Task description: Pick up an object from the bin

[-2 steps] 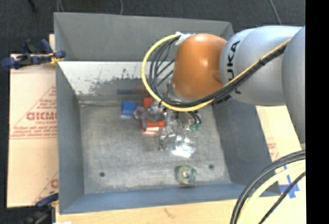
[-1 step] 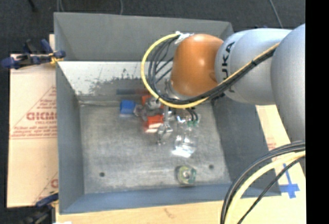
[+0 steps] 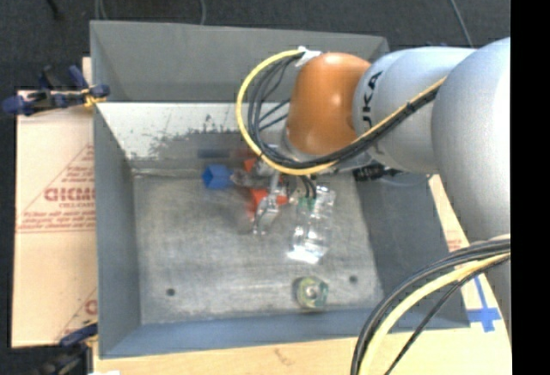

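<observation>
**Camera view: tool low among a small cluster at the bin's back middle**

Camera view looks down into a grey metal bin (image 3: pixel 116 218) with sloping walls and a dull, scuffed floor. The arm (image 3: pixel 430 115), smooth and pale grey, reaches in from the right. It has a glossy rounded orange cover (image 3: pixel 322 102) at its wrist, and yellow and dark cables (image 3: pixel 249 107) loop round that.

Below the cover, the tool (image 3: pixel 268 208) hangs down among a few small red pieces (image 3: pixel 255 201) at the back middle of the floor. These are the things nearest it. Whether it is wide, narrow or gripping anything cannot be told, because the wrist and the clutter hide it.

A small blue block (image 3: pixel 215 177) lies just to the left of the red pieces. A crinkled clear plastic packet (image 3: pixel 311 231), shiny and see-through, lies just to the right of the tool. A round greenish disc-like thing (image 3: pixel 310 292) sits well apart, near the front wall.
</observation>
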`<state>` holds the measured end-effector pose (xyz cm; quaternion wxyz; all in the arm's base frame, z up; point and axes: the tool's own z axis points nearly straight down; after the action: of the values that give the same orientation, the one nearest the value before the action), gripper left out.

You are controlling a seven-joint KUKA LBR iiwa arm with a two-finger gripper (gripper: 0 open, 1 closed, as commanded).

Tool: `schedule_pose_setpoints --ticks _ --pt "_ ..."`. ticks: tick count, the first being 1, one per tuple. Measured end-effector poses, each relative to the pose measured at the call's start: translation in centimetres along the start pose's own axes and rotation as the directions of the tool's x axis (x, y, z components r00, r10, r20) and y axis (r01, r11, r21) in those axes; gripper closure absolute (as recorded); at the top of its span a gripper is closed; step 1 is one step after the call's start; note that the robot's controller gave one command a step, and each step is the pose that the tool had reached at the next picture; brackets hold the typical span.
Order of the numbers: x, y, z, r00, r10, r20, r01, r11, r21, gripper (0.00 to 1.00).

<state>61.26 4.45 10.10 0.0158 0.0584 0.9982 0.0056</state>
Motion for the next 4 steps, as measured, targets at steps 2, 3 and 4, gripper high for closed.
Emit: schedule_pose_setpoints --ticks 2,3,4 --pt "-0.12 -0.11 0.06 0.999 -0.032 0.003 0.032 0.999 0.000 0.00" --pt "-0.68 -0.42 0.17 1.000 0.015 0.009 -0.015 1.000 0.001 0.00" --pt "-0.77 -0.55 0.28 0.999 -0.049 0.008 0.049 0.999 0.002 0.00"
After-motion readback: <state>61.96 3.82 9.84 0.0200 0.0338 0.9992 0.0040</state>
